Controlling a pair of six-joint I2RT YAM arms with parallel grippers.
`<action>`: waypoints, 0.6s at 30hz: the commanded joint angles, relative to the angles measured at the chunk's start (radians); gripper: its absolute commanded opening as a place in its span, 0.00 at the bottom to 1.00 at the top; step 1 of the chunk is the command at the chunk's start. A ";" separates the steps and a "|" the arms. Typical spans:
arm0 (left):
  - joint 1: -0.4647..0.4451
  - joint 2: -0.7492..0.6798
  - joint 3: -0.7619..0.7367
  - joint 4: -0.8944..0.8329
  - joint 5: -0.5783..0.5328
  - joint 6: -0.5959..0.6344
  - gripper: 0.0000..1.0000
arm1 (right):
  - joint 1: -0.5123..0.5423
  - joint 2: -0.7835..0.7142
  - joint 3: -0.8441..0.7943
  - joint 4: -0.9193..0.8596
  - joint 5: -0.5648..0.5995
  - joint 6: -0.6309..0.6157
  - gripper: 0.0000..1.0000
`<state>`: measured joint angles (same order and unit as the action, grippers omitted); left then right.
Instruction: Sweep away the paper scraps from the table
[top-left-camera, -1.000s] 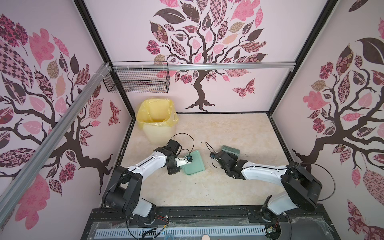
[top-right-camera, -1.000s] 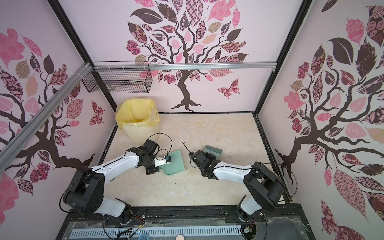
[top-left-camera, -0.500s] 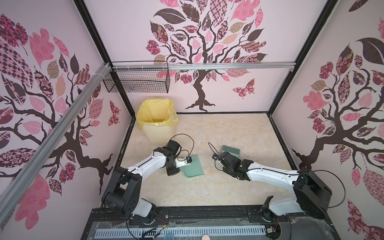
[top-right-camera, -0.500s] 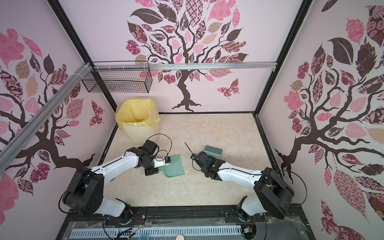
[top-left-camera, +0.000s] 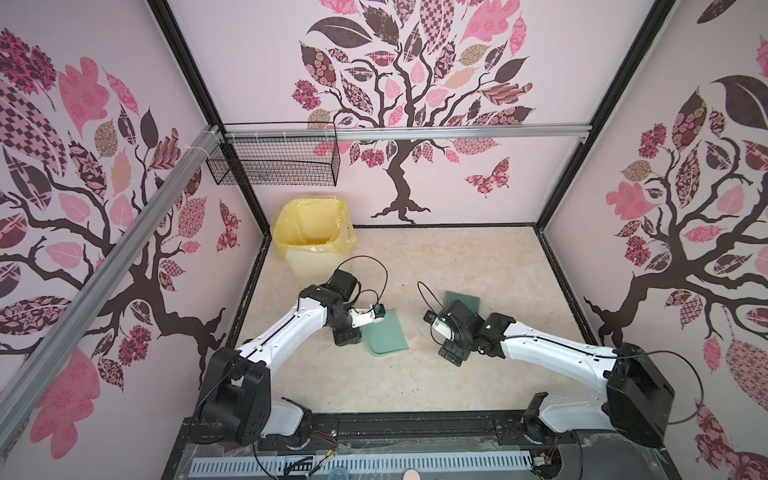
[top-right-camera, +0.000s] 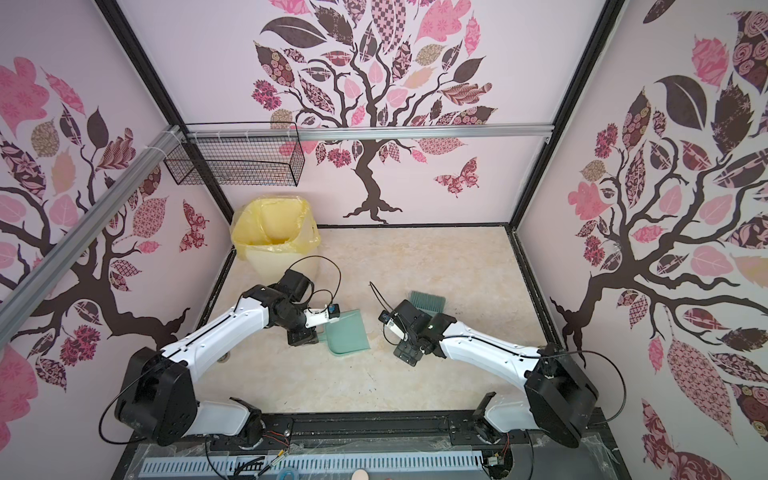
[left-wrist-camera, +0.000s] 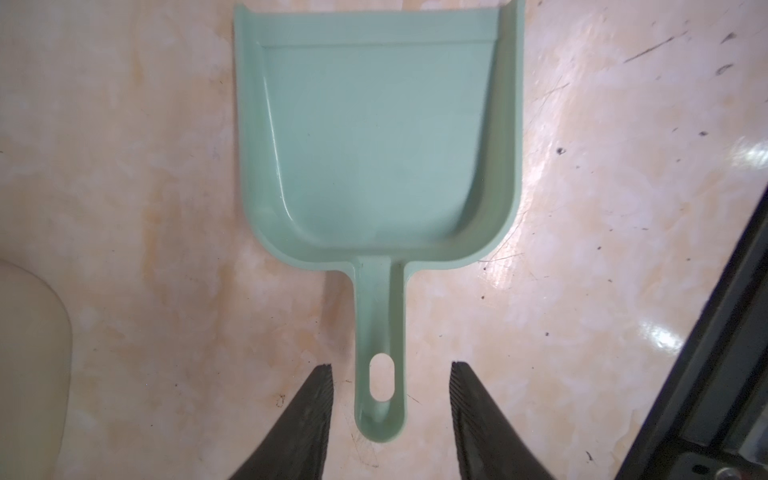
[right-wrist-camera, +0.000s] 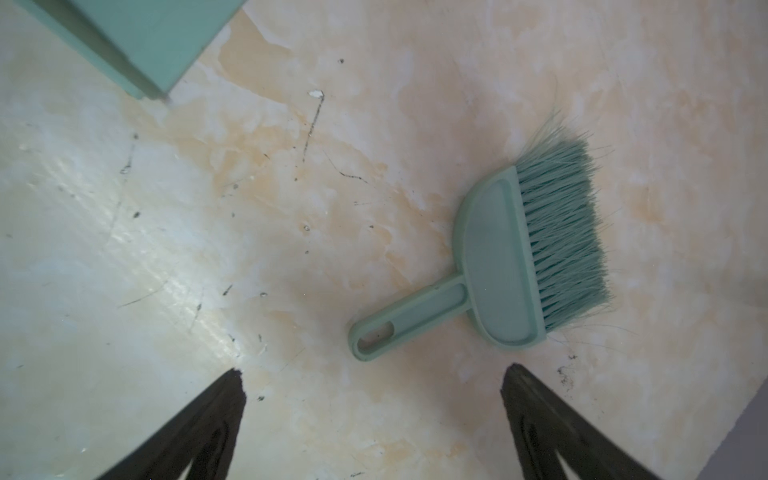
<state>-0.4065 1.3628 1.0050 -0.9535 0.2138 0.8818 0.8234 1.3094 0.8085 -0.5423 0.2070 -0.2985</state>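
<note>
No paper scraps show in any view. The teal dustpan (left-wrist-camera: 374, 145) lies flat and empty on the beige table (top-left-camera: 457, 257). My left gripper (left-wrist-camera: 390, 365) is open, its fingers standing on either side of the dustpan's handle with a gap on both sides. The teal brush (right-wrist-camera: 519, 257) lies flat on the table, its handle end just beyond my right gripper (right-wrist-camera: 372, 372), which is wide open with nothing between its fingers. In both top views the dustpan (top-right-camera: 347, 334) sits left of centre and the brush (top-left-camera: 463, 299) right of centre.
A bin with a yellow liner (top-left-camera: 311, 237) stands at the back left corner, just behind my left arm. A black wire basket (top-left-camera: 274, 162) hangs on the wall above it. Pink patterned walls close in three sides; black edging (top-left-camera: 557, 274) runs along the table's rim.
Both grippers have opened. The left has let go of the dustpan handle, and the right has let go of the brush and drawn back toward the front.
</note>
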 joint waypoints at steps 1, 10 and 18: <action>0.039 -0.078 0.085 -0.056 0.141 -0.062 0.49 | 0.006 -0.112 0.058 -0.008 -0.107 0.056 1.00; 0.438 -0.255 -0.002 0.542 0.312 -0.675 0.50 | -0.240 -0.369 0.087 0.309 -0.135 0.208 0.99; 0.557 -0.245 -0.317 1.036 0.005 -0.915 0.62 | -0.586 -0.427 -0.154 0.673 -0.043 0.385 1.00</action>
<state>0.1360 1.1076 0.7933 -0.1841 0.3347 0.1112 0.3073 0.8627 0.7326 -0.0227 0.1120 -0.0219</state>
